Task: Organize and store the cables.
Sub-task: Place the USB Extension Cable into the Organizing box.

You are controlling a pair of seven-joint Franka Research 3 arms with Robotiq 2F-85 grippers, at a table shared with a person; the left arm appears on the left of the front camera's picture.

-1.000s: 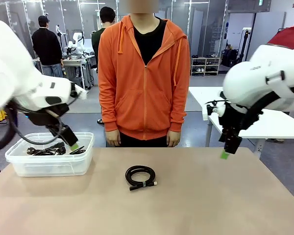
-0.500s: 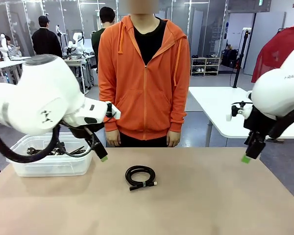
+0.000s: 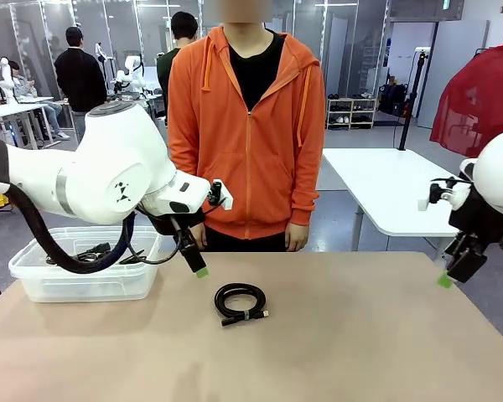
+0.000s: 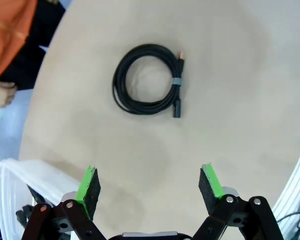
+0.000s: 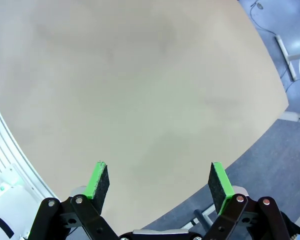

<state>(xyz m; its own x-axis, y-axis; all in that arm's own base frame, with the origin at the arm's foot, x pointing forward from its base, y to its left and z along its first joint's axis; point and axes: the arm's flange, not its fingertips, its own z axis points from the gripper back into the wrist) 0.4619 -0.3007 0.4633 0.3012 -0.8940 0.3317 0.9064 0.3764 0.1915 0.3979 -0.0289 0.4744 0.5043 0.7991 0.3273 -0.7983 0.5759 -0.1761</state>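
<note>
— Coiled cable?
— Flat mid-worktop, plug end toward the right edge; others in the clear bin, left edge.
— Grippers?
— Left gripper wide, empty; right gripper wide, empty; beige table.

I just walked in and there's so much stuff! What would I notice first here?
Probably the person in the bright orange hoodie standing at the far side of the table. Next, the big white left arm swinging in, its open tool hanging above the table near a coiled black cable lying in the middle. A clear plastic bin with more cables sits at the left edge.
</note>
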